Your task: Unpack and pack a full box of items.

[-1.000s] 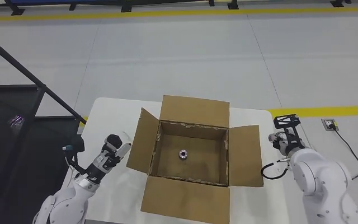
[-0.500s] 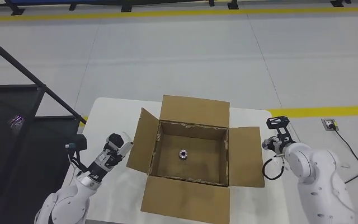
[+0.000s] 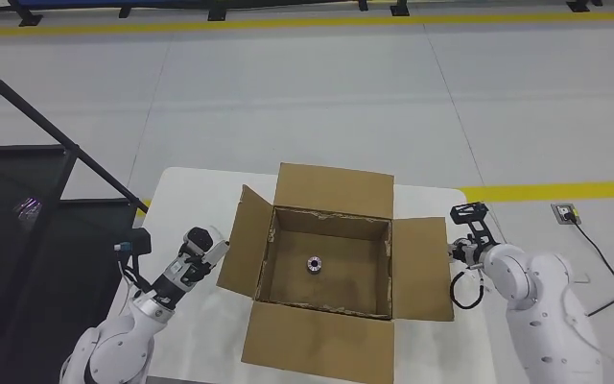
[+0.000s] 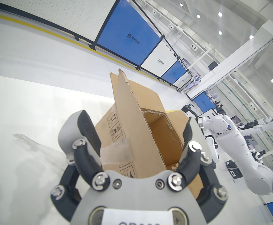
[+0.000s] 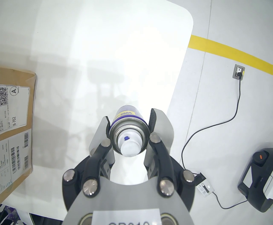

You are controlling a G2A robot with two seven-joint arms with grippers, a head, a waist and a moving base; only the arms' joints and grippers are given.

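Observation:
The open cardboard box (image 3: pixel 331 230) stands mid-table with all flaps spread. On its floor lies one small round item (image 3: pixel 314 264). My left gripper (image 3: pixel 197 252) is at the box's left flap (image 4: pixel 128 119); its jaws are open, with the flap's edge standing in front of the fingers (image 4: pixel 87 130). A strip of clear tape (image 4: pixel 116 152) hangs off the box wall there. My right gripper (image 5: pixel 129 115) is shut on an upright spray can (image 5: pixel 128 125) with a white cap, held over the bare table just right of the box's right flap (image 3: pixel 422 269), where the right gripper (image 3: pixel 470 223) hovers.
The white table (image 3: pixel 192 192) has bare surface on both sides of the box. Its rounded far right corner (image 5: pixel 187 15) is close to the can. A black frame (image 3: pixel 58 182) stands left of the table. On the floor to the right are a socket with cable (image 5: pixel 238 72) and a black device (image 5: pixel 259 176).
My right arm has carried the can leftward, closer to the box's right flap. My left gripper has edged slightly toward the left flap.

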